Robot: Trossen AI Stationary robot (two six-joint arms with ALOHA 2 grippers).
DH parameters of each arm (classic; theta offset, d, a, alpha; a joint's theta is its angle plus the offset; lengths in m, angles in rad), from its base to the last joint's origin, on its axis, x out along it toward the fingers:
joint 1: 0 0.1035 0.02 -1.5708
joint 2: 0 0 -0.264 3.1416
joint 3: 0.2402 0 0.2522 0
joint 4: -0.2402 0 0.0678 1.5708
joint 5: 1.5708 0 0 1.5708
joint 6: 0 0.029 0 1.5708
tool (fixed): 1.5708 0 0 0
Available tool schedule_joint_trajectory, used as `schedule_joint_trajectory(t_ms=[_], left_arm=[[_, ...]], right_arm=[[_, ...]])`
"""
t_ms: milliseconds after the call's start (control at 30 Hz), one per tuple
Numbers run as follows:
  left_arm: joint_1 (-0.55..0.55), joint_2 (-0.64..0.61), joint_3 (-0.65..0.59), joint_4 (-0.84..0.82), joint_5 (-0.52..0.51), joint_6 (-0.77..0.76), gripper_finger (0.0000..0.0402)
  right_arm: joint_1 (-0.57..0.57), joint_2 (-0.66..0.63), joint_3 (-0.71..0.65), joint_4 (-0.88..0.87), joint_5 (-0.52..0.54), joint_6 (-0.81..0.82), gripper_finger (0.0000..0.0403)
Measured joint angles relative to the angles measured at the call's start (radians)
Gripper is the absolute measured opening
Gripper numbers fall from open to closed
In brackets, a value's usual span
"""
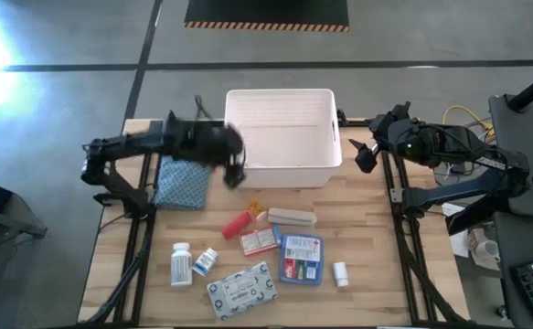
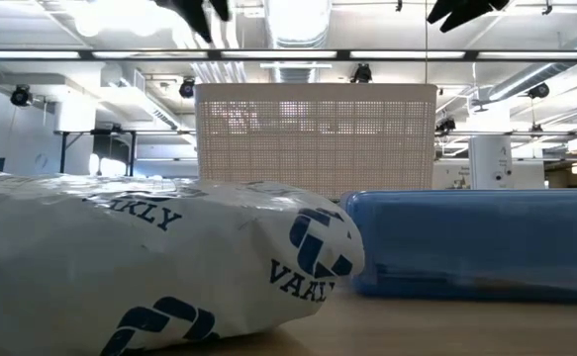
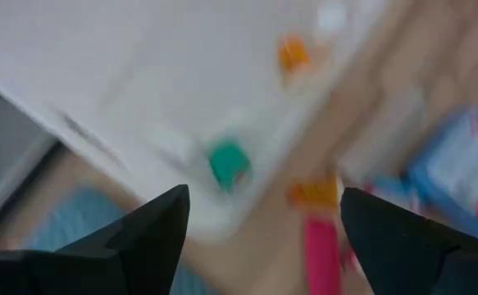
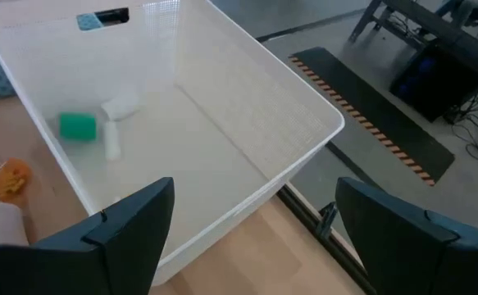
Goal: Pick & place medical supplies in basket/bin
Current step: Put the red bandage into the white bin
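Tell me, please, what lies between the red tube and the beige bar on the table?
In the high view, a small orange item lies between the red tube and the beige bar.

**Bin at the far edge, supplies toward the near edge**

The bin [image 1: 284,137] stood at the table's [image 1: 376,274] far edge, midway, with the capped piece [image 4: 78,125] inside. The cloth [image 1: 182,183] lay left of it. Nearer, the tube [image 1: 236,224], bar [image 1: 292,216], packets [image 1: 301,259], bottles [image 1: 181,263] and flat pack [image 1: 240,291] lay spread toward the near edge.
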Motion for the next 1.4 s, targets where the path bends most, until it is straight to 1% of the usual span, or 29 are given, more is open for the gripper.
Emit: schedule_joint_trajectory(t_ms=[67,133,233,300,367,467,567,667,767,1000,1133,1400], left_arm=[[-0.095,0.003,-0.052,-0.027,0.000,-0.056,0.0289],[-0.181,0.003,-0.134,-0.019,0.003,-0.099,0.0285],[-0.262,0.003,-0.287,0.022,0.010,-0.250,0.0283],[-0.290,0.003,-0.389,0.076,0.017,-0.371,0.0283],[-0.303,0.000,-0.482,0.182,0.066,-0.457,0.0283],[-0.312,0.003,-0.583,0.352,0.126,-0.505,0.0283],[-0.310,0.005,-0.656,0.463,0.152,-0.540,0.0283],[-0.304,0.005,-0.708,0.478,0.150,-0.595,0.0283],[-0.298,0.005,-0.752,0.495,0.150,-0.608,0.0283],[-0.287,0.005,-0.847,0.673,0.138,-0.608,0.0283],[-0.286,0.005,-0.890,0.720,0.108,-0.604,0.0283],[-0.288,0.005,-0.944,0.747,0.106,-0.591,0.0283]], right_arm=[[0.000,0.005,0.000,0.000,0.000,0.000,0.0327],[0.000,0.008,0.000,0.000,0.000,-0.001,0.0327],[0.000,0.007,0.000,0.001,0.000,-0.011,0.0327],[0.000,0.006,0.000,0.001,0.000,-0.021,0.0328],[0.000,0.006,0.000,0.003,0.000,-0.026,0.0328],[0.000,0.006,0.000,0.004,0.000,-0.029,0.0328],[0.000,0.007,0.000,0.004,-0.023,-0.029,0.0328],[0.000,0.007,0.000,0.004,-0.042,-0.030,0.0328],[0.000,0.007,0.000,0.004,-0.046,-0.030,0.0328],[0.000,0.008,0.000,0.004,-0.054,-0.028,0.0328],[0.000,0.008,0.000,0.004,-0.053,-0.025,0.0328],[0.000,0.008,0.000,0.004,-0.053,0.004,0.0328]])
